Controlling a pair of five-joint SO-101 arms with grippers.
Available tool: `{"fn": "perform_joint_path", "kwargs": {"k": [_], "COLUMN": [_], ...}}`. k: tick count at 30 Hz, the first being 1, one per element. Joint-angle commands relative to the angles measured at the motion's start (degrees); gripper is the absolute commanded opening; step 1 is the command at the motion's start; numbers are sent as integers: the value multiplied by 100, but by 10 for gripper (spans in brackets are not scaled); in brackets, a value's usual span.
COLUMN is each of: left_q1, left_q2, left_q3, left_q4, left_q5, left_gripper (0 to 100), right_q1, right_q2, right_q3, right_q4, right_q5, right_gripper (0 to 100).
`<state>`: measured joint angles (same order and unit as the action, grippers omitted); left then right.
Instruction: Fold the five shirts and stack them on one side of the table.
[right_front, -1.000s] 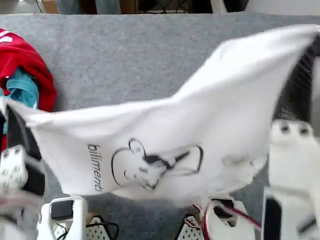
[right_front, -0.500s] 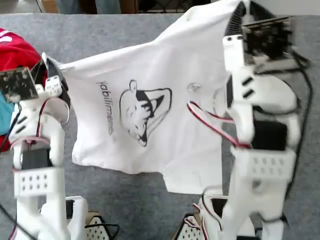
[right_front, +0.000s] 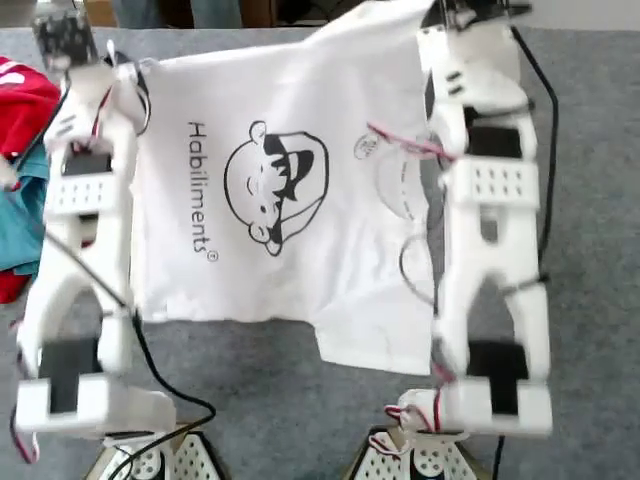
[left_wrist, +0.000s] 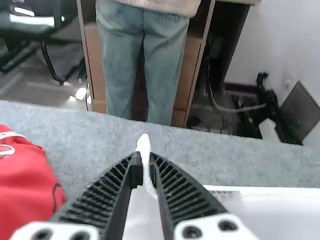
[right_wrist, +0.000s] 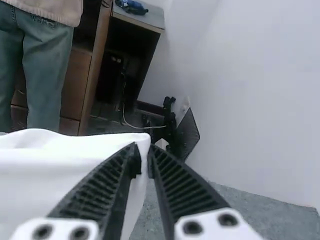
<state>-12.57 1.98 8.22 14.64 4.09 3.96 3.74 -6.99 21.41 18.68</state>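
Observation:
A white shirt (right_front: 290, 200) with a black cartoon print lies spread out between both arms, print side up, stretched toward the table's far edge. My left gripper (left_wrist: 144, 167) is shut on a corner of the white shirt (left_wrist: 143, 147) at the far left; in the high view it sits at the top left (right_front: 130, 70). My right gripper (right_wrist: 143, 161) is shut on the white shirt (right_wrist: 55, 170) at the far right edge, near the top of the high view (right_front: 440, 15). A red shirt (right_front: 25, 110) and a teal shirt (right_front: 20, 225) lie piled at the left edge.
Grey cloth covers the table (right_front: 590, 200). The two arm bases (right_front: 150, 455) stand at the near edge. The red shirt (left_wrist: 25, 180) lies close beside the left gripper. Beyond the far edge are a person's legs (left_wrist: 142, 55), a cabinet and a white wall (right_wrist: 260, 90).
Both arms swung the white shirt from held up near the front to stretched out toward the far edge; it turned and now lies flatter, print fully showing.

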Motion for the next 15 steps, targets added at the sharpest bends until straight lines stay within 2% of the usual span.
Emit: {"fn": "perform_joint_path", "kwargs": {"k": [1, 5, 8, 11, 15], "left_q1": [-57, -22, 75, 119, 40], "left_q2": [651, 1284, 1653, 1890, 1996], "left_q3": [-1701, -2853, -3433, -3714, -3741], "left_q4": [949, 1785, 2435, 3068, 3666], "left_q5": [-18, -35, -615, -897, -897], "left_gripper": [30, 30, 30, 30, 30], "right_q1": [105, 88, 26, -26, -132], "right_q2": [1042, 2185, 2897, 3459, 4013], "right_q3": [-2176, -4101, -5253, -6193, -7275], "right_q4": [738, 1934, 3121, 4404, 5960], "right_q5": [26, 18, 18, 18, 62], "right_gripper": [14, 14, 14, 14, 14]}}
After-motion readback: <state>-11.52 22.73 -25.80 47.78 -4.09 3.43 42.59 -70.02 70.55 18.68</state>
